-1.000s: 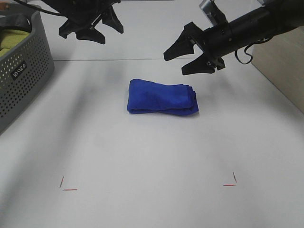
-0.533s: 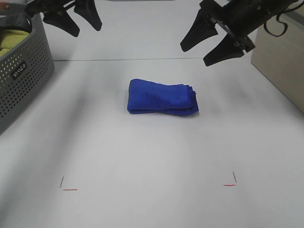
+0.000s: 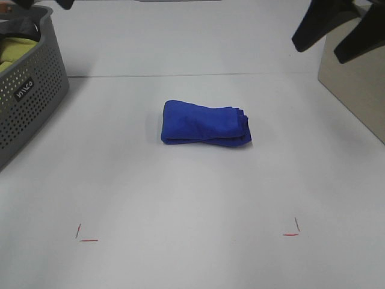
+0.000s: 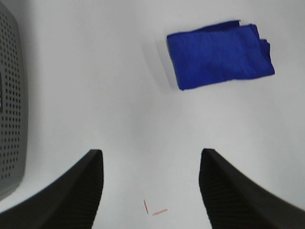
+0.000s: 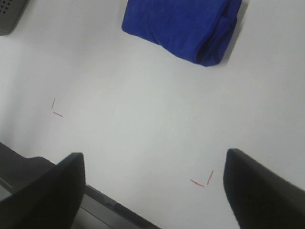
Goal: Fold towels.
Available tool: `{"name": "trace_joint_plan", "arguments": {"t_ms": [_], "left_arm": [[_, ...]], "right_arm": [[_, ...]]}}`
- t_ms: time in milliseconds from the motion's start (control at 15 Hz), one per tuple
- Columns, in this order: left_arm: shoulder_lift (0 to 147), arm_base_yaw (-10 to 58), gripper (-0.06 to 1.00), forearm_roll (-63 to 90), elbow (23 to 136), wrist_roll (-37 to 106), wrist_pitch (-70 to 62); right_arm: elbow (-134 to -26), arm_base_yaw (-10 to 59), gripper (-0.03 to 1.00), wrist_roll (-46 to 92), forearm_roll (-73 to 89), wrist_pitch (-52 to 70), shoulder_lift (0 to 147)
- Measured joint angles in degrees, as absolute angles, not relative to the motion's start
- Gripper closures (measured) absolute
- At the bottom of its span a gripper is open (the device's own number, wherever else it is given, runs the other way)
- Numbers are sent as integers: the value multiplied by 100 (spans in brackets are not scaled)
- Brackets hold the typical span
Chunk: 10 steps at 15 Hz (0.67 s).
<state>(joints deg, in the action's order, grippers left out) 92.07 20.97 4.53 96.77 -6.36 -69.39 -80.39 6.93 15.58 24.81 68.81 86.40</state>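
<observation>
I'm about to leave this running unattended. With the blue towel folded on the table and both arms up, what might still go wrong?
1. The folded blue towel has loose layered edges at one end; they may spring open, since nothing presses on them.
2. The right gripper hangs close to the beige box and might clip it when it moves.
3. The left gripper is near the grey basket, with similar risk.

Plush, matt blue cloth towel (image 3: 206, 124) on a smooth white matt table (image 3: 192, 192); perforated grey plastic basket (image 3: 27, 90) at its left edge.
</observation>
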Motion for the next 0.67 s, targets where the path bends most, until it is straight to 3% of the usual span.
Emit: {"name": "trace_joint_plan", "arguments": {"t_ms": [533, 667], "left_arm": [[5684, 2802, 37, 372, 6091, -974, -6824], [4091, 2807, 37, 372, 4778, -911, -6560]], "right_arm": [[-5225, 693, 21, 1467, 1954, 6560, 5638], [-4131, 693, 21, 1467, 1725, 6417, 4360]]}}
